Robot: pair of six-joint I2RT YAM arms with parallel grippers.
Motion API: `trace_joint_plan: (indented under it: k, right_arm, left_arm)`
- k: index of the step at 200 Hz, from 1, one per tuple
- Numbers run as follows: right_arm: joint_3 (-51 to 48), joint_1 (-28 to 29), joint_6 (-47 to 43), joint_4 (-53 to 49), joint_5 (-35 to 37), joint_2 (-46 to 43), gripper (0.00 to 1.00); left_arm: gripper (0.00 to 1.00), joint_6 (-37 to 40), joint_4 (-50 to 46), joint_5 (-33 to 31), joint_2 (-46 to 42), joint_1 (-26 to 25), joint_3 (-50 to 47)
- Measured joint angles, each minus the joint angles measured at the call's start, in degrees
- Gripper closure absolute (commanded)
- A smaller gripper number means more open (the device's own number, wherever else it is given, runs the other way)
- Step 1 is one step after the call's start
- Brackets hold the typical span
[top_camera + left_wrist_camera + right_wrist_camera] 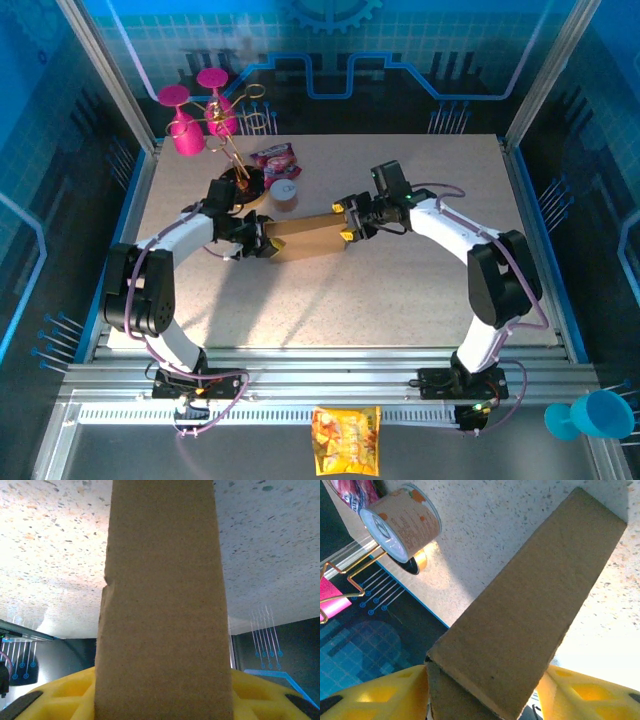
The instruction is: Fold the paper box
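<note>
The paper box [305,237] is a plain brown folded cardboard box, lying long and narrow across the middle of the table. My left gripper [268,243] holds its left end. In the left wrist view the box [162,605] runs straight up between the yellow fingers [65,692], and the left gripper [162,697] is shut on it. My right gripper [347,226] is at the right end. In the right wrist view the box [530,610] sits between the yellow fingers [385,692], with the right gripper [482,695] only part open.
A small printed can [285,193] [402,522] stands just behind the box. Farther back are a pink candy packet [273,156], two pink goblets [185,125] and a gold wire stand [235,130]. An orange snack packet [346,438] and a blue cup [590,415] lie off the table near the front.
</note>
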Motion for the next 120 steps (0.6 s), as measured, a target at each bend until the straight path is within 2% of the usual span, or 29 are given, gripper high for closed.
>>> trace_joint_plan:
  k: [34, 70, 120]
  right_arm:
    - [1.0, 1.3, 1.4, -1.2, 3.7, 0.1, 0.40]
    - [4.8, 2.3, 1.7, -7.2, 6.9, 1.0, 0.39]
    - [7.7, 3.0, 4.0, -8.7, 7.5, 4.8, 0.38]
  left_arm:
    - [1.00, 0.0, 0.3, -0.2, 0.0, 0.1, 0.0]
    - [1.00, 0.0, 0.6, -0.2, 0.0, -0.1, 0.0]
    - [1.00, 0.0, 0.6, -0.4, 0.3, -0.2, 0.4]
